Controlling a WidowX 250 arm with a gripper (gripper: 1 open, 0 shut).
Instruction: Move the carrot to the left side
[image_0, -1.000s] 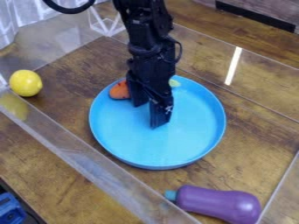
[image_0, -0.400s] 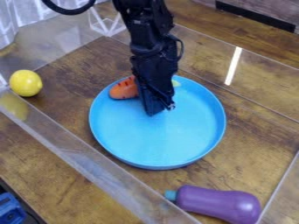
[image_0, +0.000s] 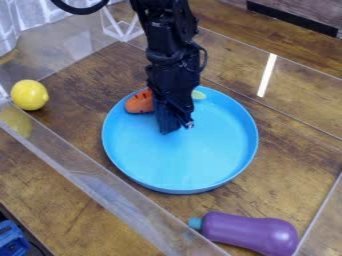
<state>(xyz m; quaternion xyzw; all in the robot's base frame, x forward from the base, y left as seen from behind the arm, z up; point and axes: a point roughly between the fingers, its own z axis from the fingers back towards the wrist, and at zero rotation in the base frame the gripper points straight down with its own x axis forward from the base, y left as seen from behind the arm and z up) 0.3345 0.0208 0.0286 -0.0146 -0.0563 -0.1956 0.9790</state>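
The small orange carrot (image_0: 138, 101) lies across the back left rim of the blue plate (image_0: 201, 182). Its orange end shows left of the arm and its light green stub (image_0: 199, 95) shows right of it. My black gripper (image_0: 171, 122) comes straight down in front of the carrot's middle, fingers drawn together and tips low against the plate. The carrot's middle is hidden behind the fingers.
A yellow ball (image_0: 28, 95) rests at the far left on the wooden surface. A purple eggplant (image_0: 249, 233) lies at the front right. Clear plastic walls (image_0: 80, 165) box in the work area along the front and left.
The fingers stood close together over the plate's back edge a second ago. They are still close together in front of the carrot, and the carrot's orange end has not moved.
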